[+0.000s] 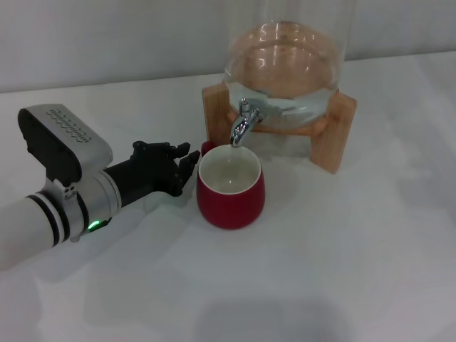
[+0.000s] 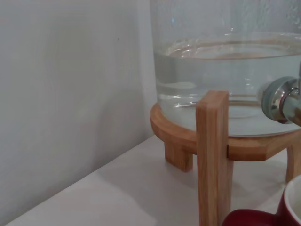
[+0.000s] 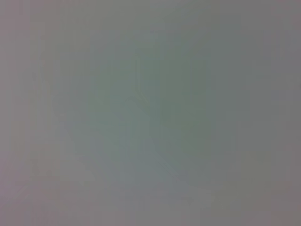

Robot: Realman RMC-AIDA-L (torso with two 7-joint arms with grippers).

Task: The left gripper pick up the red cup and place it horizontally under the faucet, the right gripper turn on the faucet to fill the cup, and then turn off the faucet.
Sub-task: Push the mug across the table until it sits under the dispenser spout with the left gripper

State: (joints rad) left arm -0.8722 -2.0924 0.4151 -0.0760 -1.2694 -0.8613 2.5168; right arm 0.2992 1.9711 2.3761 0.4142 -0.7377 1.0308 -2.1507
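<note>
Already the red cup point(image 1: 230, 187) stands upright directly below the faucet point(image 1: 242, 123), its white inside showing no water that I can make out, in front of the wooden stand point(image 1: 333, 132). The left gripper point(image 1: 187, 165) sits beside the cup, at the handle on the cup's side; whether its fingers clasp the handle or have let go, I cannot tell. The right gripper is nowhere visible. Judging by this, the next job is the lever: the cup should stay centred under the spout.

No readable text, label, brand or number shows anywhere.
</note>
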